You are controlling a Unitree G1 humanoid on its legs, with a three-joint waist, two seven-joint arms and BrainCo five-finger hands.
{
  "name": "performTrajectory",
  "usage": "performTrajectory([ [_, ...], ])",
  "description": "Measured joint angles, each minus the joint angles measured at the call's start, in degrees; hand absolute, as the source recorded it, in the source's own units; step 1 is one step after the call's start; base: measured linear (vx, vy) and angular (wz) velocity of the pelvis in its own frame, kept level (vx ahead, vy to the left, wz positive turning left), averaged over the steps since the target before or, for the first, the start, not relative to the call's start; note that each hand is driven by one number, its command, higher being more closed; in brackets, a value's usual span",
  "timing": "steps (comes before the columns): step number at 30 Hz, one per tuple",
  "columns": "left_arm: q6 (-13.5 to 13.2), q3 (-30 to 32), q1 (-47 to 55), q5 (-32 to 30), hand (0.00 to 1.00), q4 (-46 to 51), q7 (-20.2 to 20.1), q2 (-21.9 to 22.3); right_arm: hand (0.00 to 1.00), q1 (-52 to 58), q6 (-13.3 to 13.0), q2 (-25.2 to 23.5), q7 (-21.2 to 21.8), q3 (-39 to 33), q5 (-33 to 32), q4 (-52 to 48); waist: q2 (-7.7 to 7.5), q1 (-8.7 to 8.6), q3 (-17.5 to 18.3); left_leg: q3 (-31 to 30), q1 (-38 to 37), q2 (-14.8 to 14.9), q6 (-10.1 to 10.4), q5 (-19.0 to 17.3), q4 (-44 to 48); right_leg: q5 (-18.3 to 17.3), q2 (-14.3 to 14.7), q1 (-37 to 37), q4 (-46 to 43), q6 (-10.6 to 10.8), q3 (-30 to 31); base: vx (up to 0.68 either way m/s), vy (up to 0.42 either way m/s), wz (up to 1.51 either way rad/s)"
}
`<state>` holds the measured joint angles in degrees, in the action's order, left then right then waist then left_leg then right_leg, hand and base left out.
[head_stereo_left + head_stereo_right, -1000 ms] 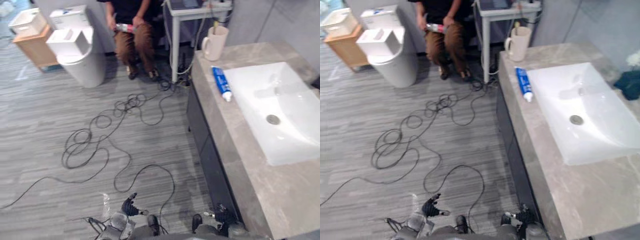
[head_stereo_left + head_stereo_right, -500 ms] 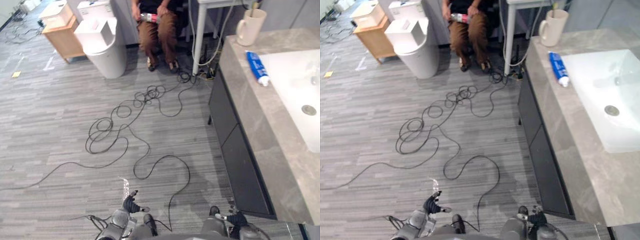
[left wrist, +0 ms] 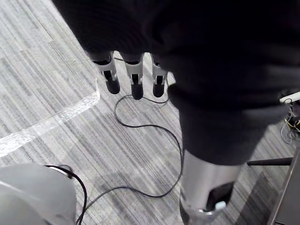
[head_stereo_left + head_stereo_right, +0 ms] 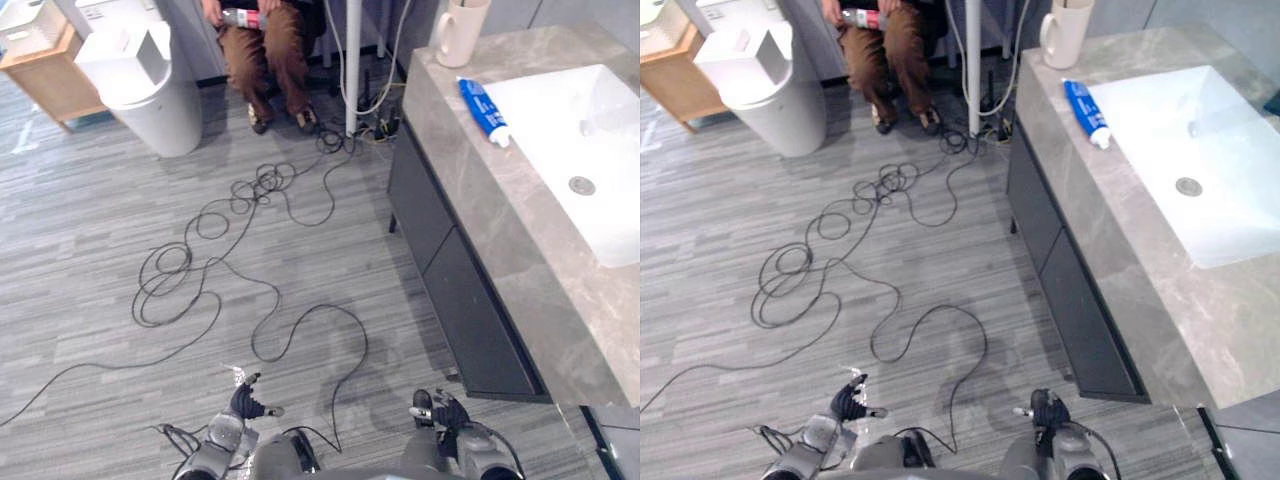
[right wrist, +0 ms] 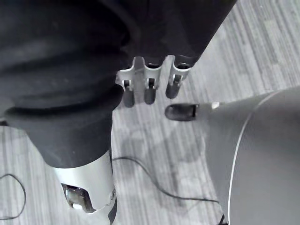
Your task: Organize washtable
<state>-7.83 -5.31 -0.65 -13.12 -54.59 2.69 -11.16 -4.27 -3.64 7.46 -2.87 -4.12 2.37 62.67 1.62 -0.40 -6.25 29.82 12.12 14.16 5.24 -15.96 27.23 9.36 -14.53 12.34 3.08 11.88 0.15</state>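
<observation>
While well apart from the washtable, left hand and right hand loose-fingered, empty.

Your two head views look steeply down from high up, standing off the near end of the washtable, which stretches away from you. Both share that counter, its sink and the floor alongside it, seen from barely different spots. Each wrist view sits very close, facing down past the left hand or right hand to floor off the washtable's near end.
</observation>
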Motion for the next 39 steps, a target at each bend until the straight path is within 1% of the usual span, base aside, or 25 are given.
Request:
performTrajectory([
  [2,-0.06,0.13,-0.75,0.00,0.00,0.08,-0.01,0.02,0.00,-0.02,0.05,0.37,-0.05,0.67,-0.02,0.05,0.05,0.17,-0.08,-0.11,0.35,0.96,0.06,-1.00,1.79,0.10,0.53,0.00,-0.06,-0.11,0.00,0.03,-0.009,-0.17],
  [6,-0.18,0.48,-2.51,0.00,0.00,0.19,0.04,0.07,0.00,-0.42,0.07,0.90,-0.55,0.63,-0.09,-0.04,0.25,-0.13,-0.36,-0.67,2.83,2.46,-0.65,-4.00,5.90,0.81,1.08,1.69,-0.88,0.01,0.35,-0.04,0.032,-0.15],
  [8,-0.22,0.42,-3.34,0.00,0.00,0.26,0.12,-0.20,0.00,-1.24,0.04,0.69,-0.64,0.67,-0.58,-0.10,0.33,0.20,-0.58,0.23,4.83,3.34,-1.01,-4.74,6.84,4.05,1.91,4.91,-1.19,-1.56,1.34,-0.10,0.088,-0.38],
  [9,-0.23,0.40,-3.42,0.00,0.00,0.26,0.13,-0.31,0.00,-1.52,0.04,0.53,-0.62,0.67,-0.95,-0.10,0.52,0.25,-0.78,0.60,5.36,3.69,-1.19,-4.84,6.74,5.57,2.38,5.94,-1.19,-2.93,1.28,-0.10,0.110,-0.38],
  [10,-0.21,0.39,-3.46,-0.02,0.00,0.26,0.12,-0.53,0.00,-1.52,0.06,0.22,-0.62,0.76,-1.74,-0.14,0.54,0.18,-1.49,1.32,5.05,3.84,-1.26,-4.84,6.33,7.11,2.83,6.29,-1.05,-4.81,0.94,-0.10,0.137,-0.34],
  [11,-0.20,0.40,-3.36,-0.11,0.00,0.27,0.11,-0.77,0.00,-1.28,0.09,-0.04,-0.62,0.90,-1.81,-0.14,0.29,0.18,-1.67,2.12,4.31,3.72,-1.40,-4.73,5.41,7.81,3.02,6.50,-1.05,-5.66,0.55,-0.06,0.119,-0.35],
  [12,-0.16,0.45,-3.12,-0.15,0.00,0.27,0.11,-1.07,0.00,-1.16,0.10,-0.24,-0.62,1.44,-1.81,-0.23,0.20,0.23,-1.99,3.63,3.15,3.87,-2.02,-4.15,4.13,7.71,3.60,6.64,-1.49,-5.86,0.03,-0.05,0.091,-0.40],
  [13,-0.03,0.45,-2.58,-0.41,0.00,0.23,0.08,-1.33,0.00,-1.07,0.07,-0.19,-0.62,2.84,-1.80,-1.11,0.34,0.20,-2.35,5.03,1.76,3.93,-1.86,-2.75,1.40,4.15,5.25,7.35,-5.47,-6.23,0.22,-0.03,0.055,-0.35],
  [14,0.05,0.44,-2.53,-0.49,0.00,0.24,0.08,-1.35,0.00,-0.79,-0.09,-0.19,-0.61,3.00,-1.81,-1.38,0.41,0.14,-2.45,5.44,0.71,3.87,-1.52,-1.79,-0.44,1.71,6.55,7.59,-8.06,-6.85,0.24,0.01,0.035,-0.35],
  [15,0.05,0.43,-2.46,-0.54,0.00,0.25,0.07,-1.47,0.00,-0.18,-0.20,-0.27,-0.60,3.22,-1.84,-1.37,0.33,0.29,-2.46,6.37,-1.54,3.27,-0.52,0.47,-4.51,-1.78,9.17,7.61,-11.28,-7.52,0.18,0.06,0.012,-0.42],
  [16,0.04,0.45,-2.25,-0.72,0.00,0.27,0.08,-1.61,0.00,0.14,-0.50,-0.28,-0.60,3.26,-2.06,-1.30,-0.29,0.73,-2.54,7.00,-3.82,2.01,0.38,2.14,-7.98,-2.63,10.10,7.19,-11.11,-8.59,0.02,0.07,-0.004,-0.47],
  [17,0.05,0.44,-2.04,-0.94,0.00,0.27,0.06,-1.64,0.00,0.19,-0.73,-0.28,-0.60,3.23,-2.13,-1.30,-0.51,0.67,-2.53,7.52,-4.66,1.74,0.86,2.76,-9.21,-3.40,10.31,7.00,-10.95,-8.32,0.61,0.09,-0.092,-0.35],
  [19,0.05,0.41,-1.98,-1.11,0.00,0.47,-0.03,-0.98,0.00,0.61,-1.08,-0.21,-0.59,2.62,-2.37,-1.09,-0.99,-0.26,-2.80,7.49,-6.04,1.49,2.47,4.50,-11.54,-7.21,11.00,6.37,-10.66,-8.08,2.29,0.11,-0.201,-0.09],
  [20,0.04,0.36,-2.02,-1.11,0.00,0.49,-0.10,-0.56,0.00,0.64,-1.09,-0.18,-0.60,2.14,-2.38,-1.10,-0.65,-0.36,-2.95,6.83,-6.30,1.72,2.45,5.00,-12.45,-7.22,11.58,6.35,-10.66,-8.31,2.26,0.10,-0.193,-0.13],
  [21,0.03,0.31,-2.11,-1.11,0.00,0.49,-0.21,0.20,0.00,0.91,-1.07,-0.16,-0.61,1.59,-2.39,-1.06,-0.29,-0.44,-3.15,5.52,-7.42,1.83,3.16,5.77,-14.62,-7.61,12.32,5.88,-10.66,-8.92,2.08,0.08,-0.159,-0.18],
  [22,0.00,0.20,-2.40,-1.10,0.00,0.48,-0.22,0.79,0.00,1.37,-1.08,-0.23,-0.59,0.94,-2.39,-1.07,-0.24,-0.45,-3.16,4.59,-8.61,1.84,3.29,6.83,-16.70,-7.99,13.09,5.40,-10.70,-9.52,1.84,0.08,-0.142,-0.11],
  [25,-0.26,-1.43,-3.32,-1.05,0.00,0.82,-0.28,1.23,0.00,2.06,-1.03,-0.13,-0.68,-1.20,-2.37,-0.99,-0.16,-0.47,-3.16,3.32,-11.02,1.68,3.95,9.05,-20.55,-8.62,13.92,3.91,-10.63,-10.43,1.04,0.07,-0.100,0.09],
  [26,-0.24,-1.42,-3.29,-1.02,0.00,0.72,-0.34,1.35,0.00,2.15,-1.03,-0.19,-0.66,-2.13,-2.35,-1.01,-0.09,-0.46,-3.17,3.29,-12.00,1.55,4.38,9.68,-21.44,-8.77,13.98,3.19,-10.59,-10.59,0.84,0.05,-0.032,0.10],
  [29,-0.21,-1.43,-2.82,-1.07,0.00,0.49,-1.20,1.42,0.00,2.49,-1.06,-0.23,-0.58,-2.88,-2.37,-1.03,0.15,-0.44,-3.10,3.18,-14.05,0.61,4.42,10.90,-23.39,-9.42,13.69,1.27,-10.58,-10.39,0.10,0.01,-0.006,0.18],
  [31,-0.10,-1.42,-2.63,-1.09,0.00,0.36,-1.31,1.39,0.00,2.48,-1.06,-0.45,-0.50,-2.89,-2.34,-1.03,0.29,-0.04,-3.00,3.02,-14.05,0.10,4.25,11.13,-23.64,-9.41,13.19,1.00,-10.31,-10.38,-0.04,-0.03,0.027,0.13],
  [34,0.12,-1.42,-2.46,-1.08,0.00,-0.05,-1.38,1.43,0.00,2.70,-1.06,-0.51,-0.48,-2.97,-2.32,-0.91,0.65,-0.23,-2.68,2.23,-14.30,-1.06,3.88,12.76,-25.83,-9.33,12.38,0.71,-9.74,-10.26,-0.82,-0.03,0.010,0.17],
  [36,0.13,-1.43,-2.44,-1.08,0.00,-0.17,-1.39,1.49,0.00,3.39,-1.05,-0.51,-0.50,-3.30,-2.32,-0.90,1.11,-0.25,-2.39,1.55,-14.82,-1.15,3.87,13.30,-27.20,-9.28,12.40,-0.01,-9.18,-10.19,-1.79,-0.03,-0.005,0.22],
  [39,0.11,-1.38,-1.83,-1.08,0.00,-0.24,-1.40,1.51,0.00,3.82,-1.06,-0.54,-0.62,-4.32,-2.30,-0.60,1.18,-0.22,-2.04,1.04,-15.73,-1.15,3.86,13.59,-27.75,-9.16,12.45,-1.26,-8.51,-10.06,-2.23,-0.01,-0.007,0.08],
])
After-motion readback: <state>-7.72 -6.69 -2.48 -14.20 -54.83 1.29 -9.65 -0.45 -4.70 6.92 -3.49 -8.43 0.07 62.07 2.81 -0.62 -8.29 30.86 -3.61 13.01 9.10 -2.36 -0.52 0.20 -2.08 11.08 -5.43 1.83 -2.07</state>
